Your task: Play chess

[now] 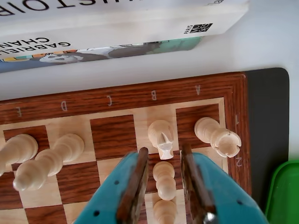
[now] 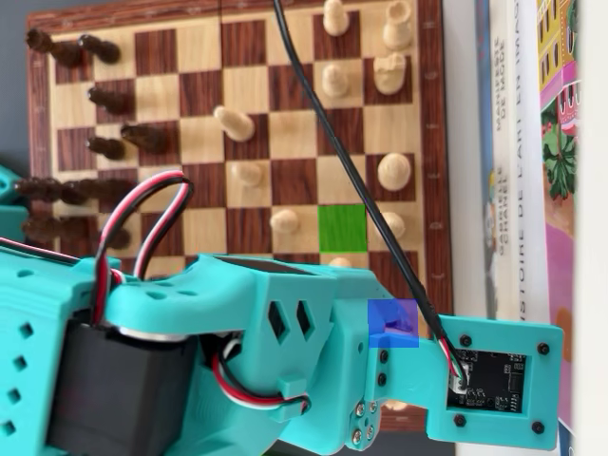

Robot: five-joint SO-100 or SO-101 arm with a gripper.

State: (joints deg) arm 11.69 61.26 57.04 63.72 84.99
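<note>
straddling a light pawn [image 1: 165,179] on the chessboard [image 1: 117,95], tool [image 1: 164,183] fingers apart, not yet clamped; knight [image 1: 161,136] just beyond; green square [image 2: 342,228] empty, move barely begun.

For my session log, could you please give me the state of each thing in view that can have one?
Teal two-finger gripper: open, jaws either side of a pawn.
Light wooden pawn between the jaws: upright, not gripped.
Light wooden knight: upright on its square.
Light wooden rook: upright on the corner square.
Wooden chessboard: flat, open.
White paperback books: closed, lying beside the board.
</note>
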